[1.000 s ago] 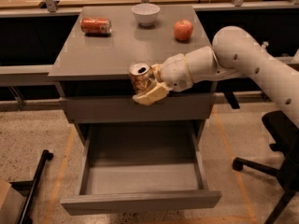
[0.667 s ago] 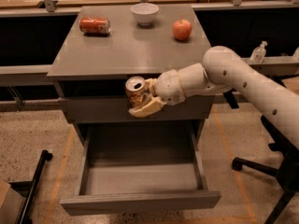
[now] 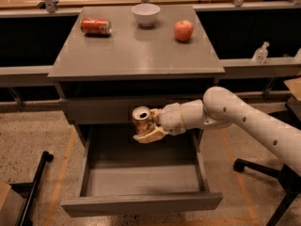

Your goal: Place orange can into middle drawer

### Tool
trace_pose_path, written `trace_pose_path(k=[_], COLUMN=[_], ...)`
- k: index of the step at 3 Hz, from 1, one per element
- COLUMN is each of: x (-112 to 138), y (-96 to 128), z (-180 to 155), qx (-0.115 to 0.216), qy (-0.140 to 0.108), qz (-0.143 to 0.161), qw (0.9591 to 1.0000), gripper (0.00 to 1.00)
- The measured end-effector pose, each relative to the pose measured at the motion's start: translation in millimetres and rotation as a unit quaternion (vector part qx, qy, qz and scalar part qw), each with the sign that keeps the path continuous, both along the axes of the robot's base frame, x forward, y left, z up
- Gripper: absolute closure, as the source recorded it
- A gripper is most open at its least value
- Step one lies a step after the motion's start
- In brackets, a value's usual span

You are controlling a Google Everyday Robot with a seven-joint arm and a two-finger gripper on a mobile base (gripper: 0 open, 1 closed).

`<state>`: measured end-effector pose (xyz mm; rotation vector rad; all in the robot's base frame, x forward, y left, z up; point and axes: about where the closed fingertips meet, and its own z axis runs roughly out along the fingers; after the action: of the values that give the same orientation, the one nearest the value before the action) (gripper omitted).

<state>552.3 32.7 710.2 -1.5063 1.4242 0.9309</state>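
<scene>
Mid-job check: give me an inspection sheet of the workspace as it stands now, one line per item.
Surface: grey cabinet top, flat, carrying three loose items.
Job's things: orange can held in the air over the open middle drawer, level with the shut drawer front above it; not yet set down inside.
Clutter: red can lying on its side, white bowl and apple, all along the back of the top.
Grippers: gripper shut on the orange can, reaching in from the right above the drawer's rear half.
Cables: a black one on the wooden surface behind the cabinet.
Surroundings: chair base on the right, black bar on the floor at left, clear bottle on the side ledge.
</scene>
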Motion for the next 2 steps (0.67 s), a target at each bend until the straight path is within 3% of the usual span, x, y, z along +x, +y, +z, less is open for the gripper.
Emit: trace_pose_path(k=[1,2], x=[2.0,-2.8], y=[-0.5,7.6], z=[-6.3,-12.6], qx=[0.002,0.023], qy=[0.001,-0.006], qz=[-0.009,0.006], qw=[1.0000,0.9997], gripper=[1.00,1.00])
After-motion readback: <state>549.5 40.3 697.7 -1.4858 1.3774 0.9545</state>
